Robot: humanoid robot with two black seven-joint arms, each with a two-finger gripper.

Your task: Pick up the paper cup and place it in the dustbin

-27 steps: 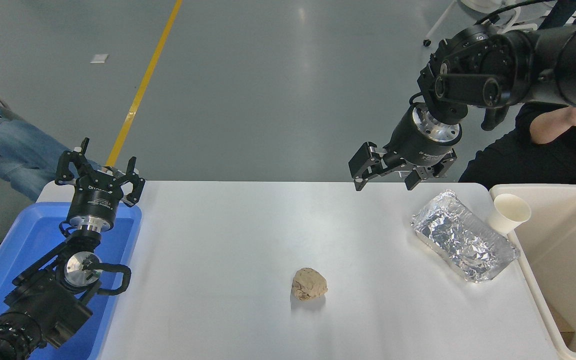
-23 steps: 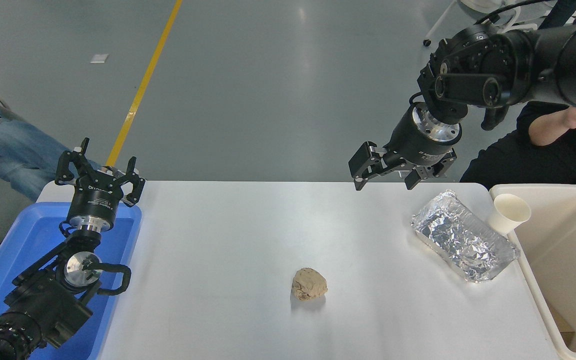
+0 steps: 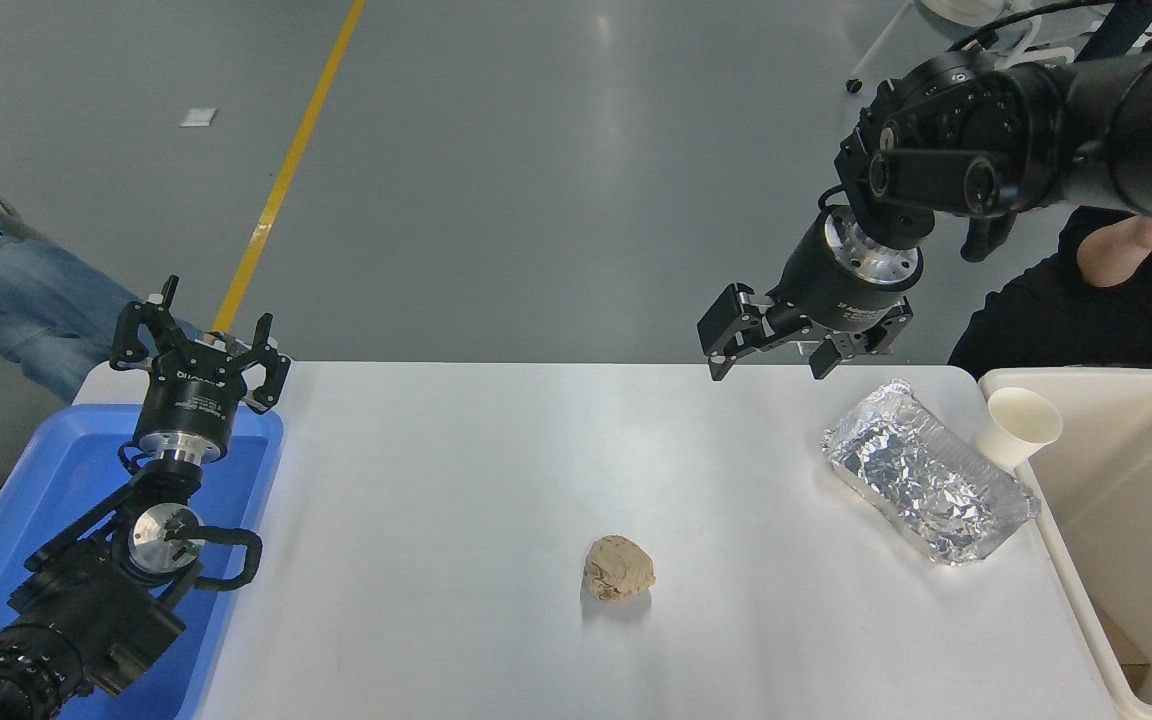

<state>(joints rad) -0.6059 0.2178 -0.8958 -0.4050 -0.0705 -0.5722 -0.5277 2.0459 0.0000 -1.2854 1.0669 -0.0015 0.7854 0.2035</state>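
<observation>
The small cream-white paper cup (image 3: 1018, 426) stands upright on the white table (image 3: 456, 520) at the far right, between the foil tray and the dustbin's rim. The cream-beige dustbin (image 3: 1131, 520) stands at the right edge of the table. My right gripper (image 3: 768, 366) hangs open and empty above the table's far edge, well to the left of the cup and higher than it. My left gripper (image 3: 198, 348) is parked open at the lower left, over the blue tray.
A crinkled silver foil tray (image 3: 928, 484) lies just left of the cup. A crumpled brown paper ball (image 3: 618, 568) lies at the table's middle front. A shallow blue tray (image 3: 56, 490) sits at the left. A person in black (image 3: 1096, 300) sits at the far right; another's jeans (image 3: 16, 300) show at the left.
The person's hand at the far right has drawn back a little to the right. Both arms and the objects on the table have stayed where they were.
</observation>
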